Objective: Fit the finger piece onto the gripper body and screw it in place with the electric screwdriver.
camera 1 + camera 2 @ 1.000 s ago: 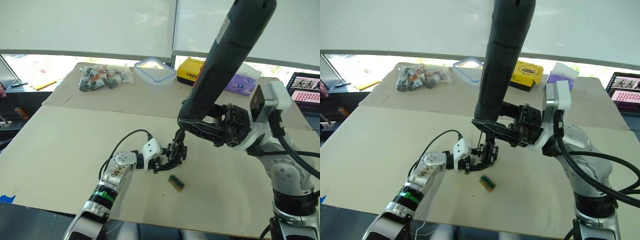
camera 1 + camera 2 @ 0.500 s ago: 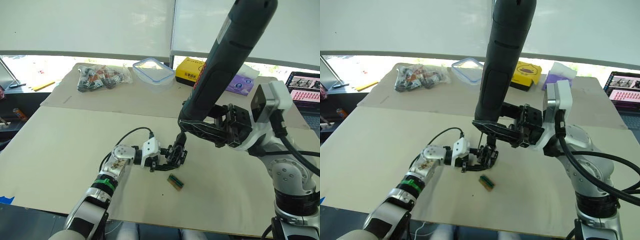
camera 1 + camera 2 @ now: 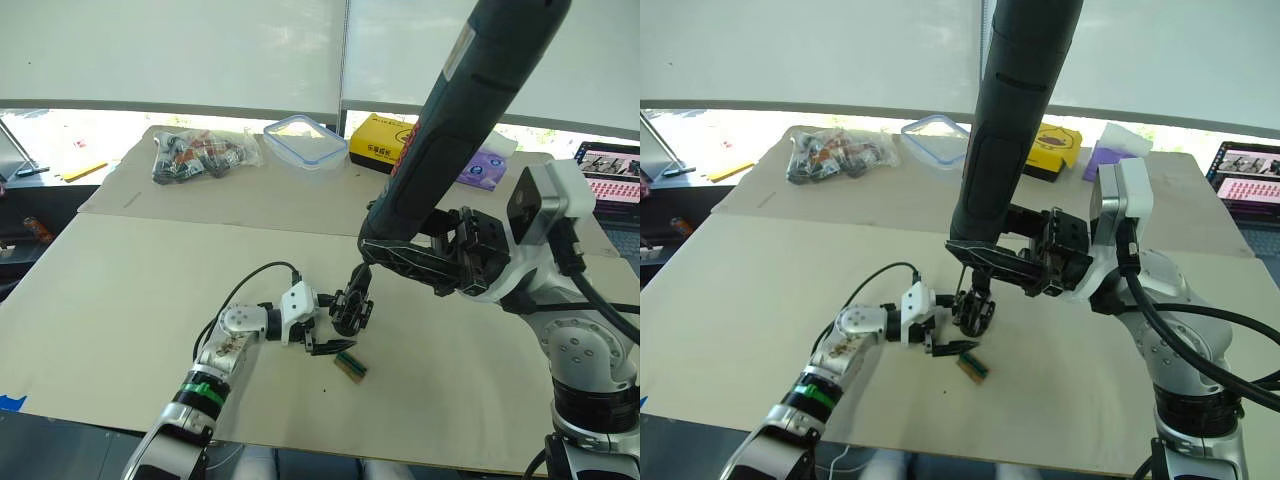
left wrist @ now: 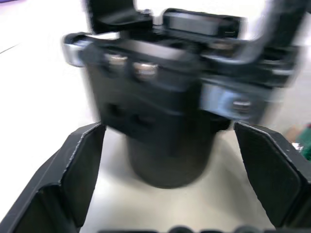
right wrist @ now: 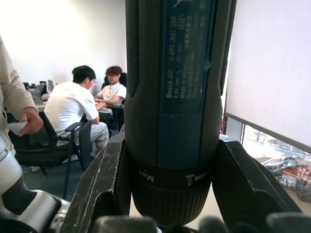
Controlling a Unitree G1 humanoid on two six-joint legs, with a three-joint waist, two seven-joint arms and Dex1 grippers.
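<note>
Right gripper [image 3: 415, 262] clamps long dark-grey cylindrical electric screwdriver [image 3: 470, 120] | bit apparently on fist-sized black gripper body [image 3: 352, 308] near bench's front edge | left gripper [image 3: 330, 333] fingers spread beside it

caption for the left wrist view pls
Open left claw straddling the upright gripper body on the table.

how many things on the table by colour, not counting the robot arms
black: 1, gripper body
green-and-brown: 1, small block
yellow: 1, box
clear: 2, lidded container and bag of parts
purple: 1, packet
total: 6
</note>
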